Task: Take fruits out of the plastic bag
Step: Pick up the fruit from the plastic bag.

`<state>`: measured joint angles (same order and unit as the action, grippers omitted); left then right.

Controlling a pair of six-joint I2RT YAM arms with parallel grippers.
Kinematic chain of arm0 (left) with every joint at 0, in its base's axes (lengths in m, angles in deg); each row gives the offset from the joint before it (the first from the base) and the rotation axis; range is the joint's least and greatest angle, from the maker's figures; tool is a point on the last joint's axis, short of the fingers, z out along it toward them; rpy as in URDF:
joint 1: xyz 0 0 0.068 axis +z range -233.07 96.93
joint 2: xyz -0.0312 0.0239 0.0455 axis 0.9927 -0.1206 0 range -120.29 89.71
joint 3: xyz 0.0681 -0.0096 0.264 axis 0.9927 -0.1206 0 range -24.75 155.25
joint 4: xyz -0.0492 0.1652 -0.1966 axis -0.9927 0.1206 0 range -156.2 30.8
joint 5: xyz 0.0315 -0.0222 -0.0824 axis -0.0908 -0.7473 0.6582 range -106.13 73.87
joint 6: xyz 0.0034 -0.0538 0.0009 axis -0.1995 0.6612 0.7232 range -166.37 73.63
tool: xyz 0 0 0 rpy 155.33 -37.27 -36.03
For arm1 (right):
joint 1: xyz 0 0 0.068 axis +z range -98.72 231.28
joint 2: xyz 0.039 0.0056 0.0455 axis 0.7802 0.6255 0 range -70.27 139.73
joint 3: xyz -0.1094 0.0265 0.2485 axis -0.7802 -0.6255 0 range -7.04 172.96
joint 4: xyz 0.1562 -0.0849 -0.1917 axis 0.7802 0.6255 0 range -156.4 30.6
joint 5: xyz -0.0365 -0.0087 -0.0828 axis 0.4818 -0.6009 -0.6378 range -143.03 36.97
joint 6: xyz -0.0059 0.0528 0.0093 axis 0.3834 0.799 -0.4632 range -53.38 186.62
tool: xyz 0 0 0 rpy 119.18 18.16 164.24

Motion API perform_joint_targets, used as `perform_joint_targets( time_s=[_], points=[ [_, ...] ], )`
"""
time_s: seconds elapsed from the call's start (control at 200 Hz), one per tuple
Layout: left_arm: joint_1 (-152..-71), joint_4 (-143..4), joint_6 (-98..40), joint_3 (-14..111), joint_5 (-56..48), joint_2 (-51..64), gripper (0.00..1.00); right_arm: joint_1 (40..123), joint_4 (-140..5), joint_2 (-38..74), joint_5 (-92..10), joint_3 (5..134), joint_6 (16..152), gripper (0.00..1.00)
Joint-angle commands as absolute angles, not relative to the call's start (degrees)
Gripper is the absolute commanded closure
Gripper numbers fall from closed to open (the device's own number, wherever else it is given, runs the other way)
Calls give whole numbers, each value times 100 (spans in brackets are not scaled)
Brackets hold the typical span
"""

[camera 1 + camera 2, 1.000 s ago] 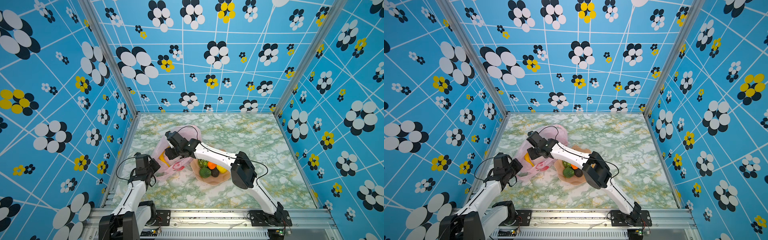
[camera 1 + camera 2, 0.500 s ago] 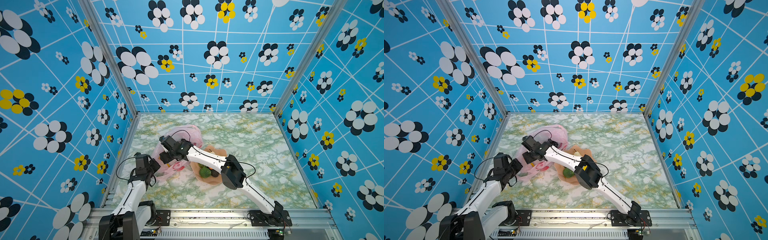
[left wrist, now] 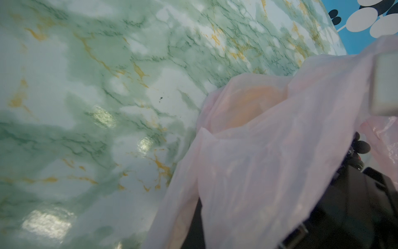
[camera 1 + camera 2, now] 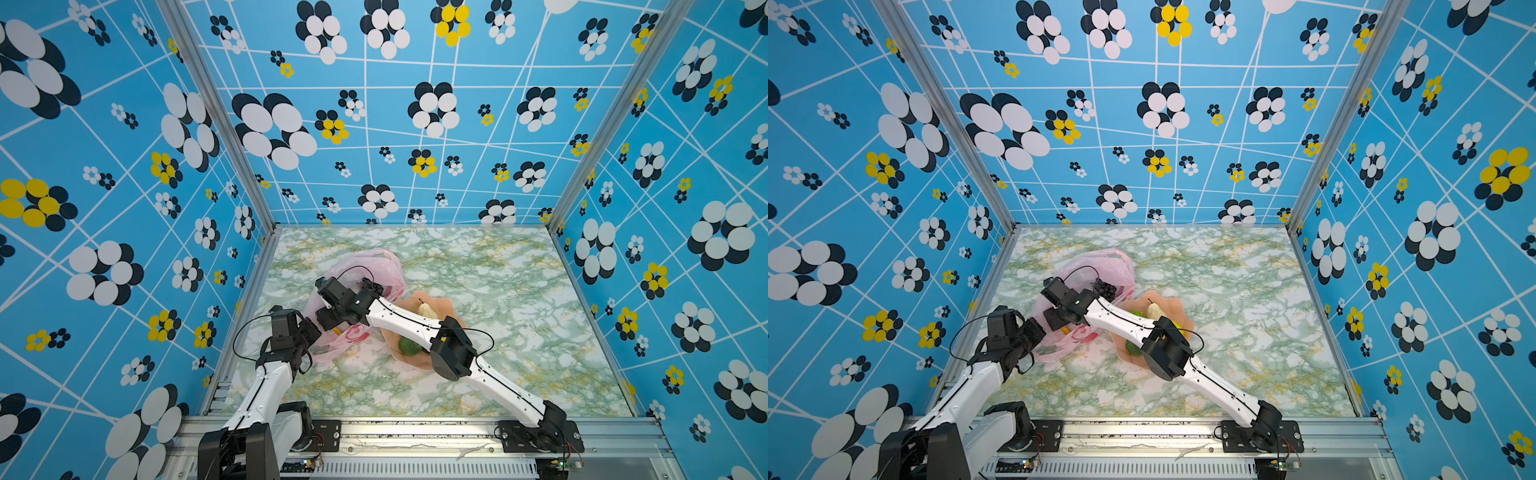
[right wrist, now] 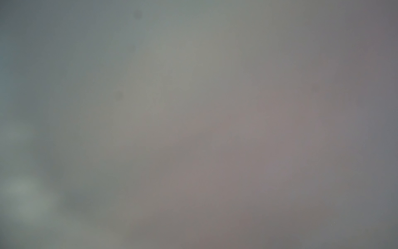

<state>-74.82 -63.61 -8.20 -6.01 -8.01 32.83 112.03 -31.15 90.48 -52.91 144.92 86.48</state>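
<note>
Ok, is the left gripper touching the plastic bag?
Touching. In a top view the left gripper meets the plastic bag edge; the left wrist view shows film stretched from it.

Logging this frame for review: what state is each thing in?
left gripper, shut on the plastic bag edge.
right gripper, at the bag; jaws hidden.
plastic bag, lying crumpled on the table.
plate, holding a pale piece and a green fruit.

My left hand (image 4: 1037, 332) clamped on bag (image 4: 1100, 266) edge. Right hand (image 4: 1059, 322) down in bag mouth, jaws hidden; grapes (image 4: 1105, 289) beside my wrist. Plate (image 4: 1173, 301) holds pear (image 4: 1154, 310), lime (image 4: 1133, 348).
</note>
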Motion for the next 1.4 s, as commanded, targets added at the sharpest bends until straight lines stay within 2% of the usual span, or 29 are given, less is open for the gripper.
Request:
perform_joint_targets(
  time_s=[0.0,0.235,0.41,0.6,1.045,1.26,1.395],
  points=[
    [-7440,-6466,-847,-713,-749,3323,100,11218,-2656,9234,-5528,14598,8524,39],
    [-7438,-6488,-864,-706,-762,3301,100,11217,-2531,8856,-5706,14464,8348,61],
    [-7441,-6521,-878,-700,-745,3246,100,11214,-2596,8421,-5647,14142,8282,69],
    [-7441,-6571,-893,-687,-709,3175,100,11211,-2611,7985,-5617,13813,8143,73],
    [-7520,-6829,-989,-722,-457,3187,100,11210,-2323,7273,-5336,13381,7659,73],
    [-8264,-6735,-1291,-613,-926,3540,100,11177,-2209,7230,-5319,13424,7550,72],
    [-8529,-6674,-1375,-568,-1128,3624,100,11049,-1960,7564,-5296,13955,7520,73]
  ],
)
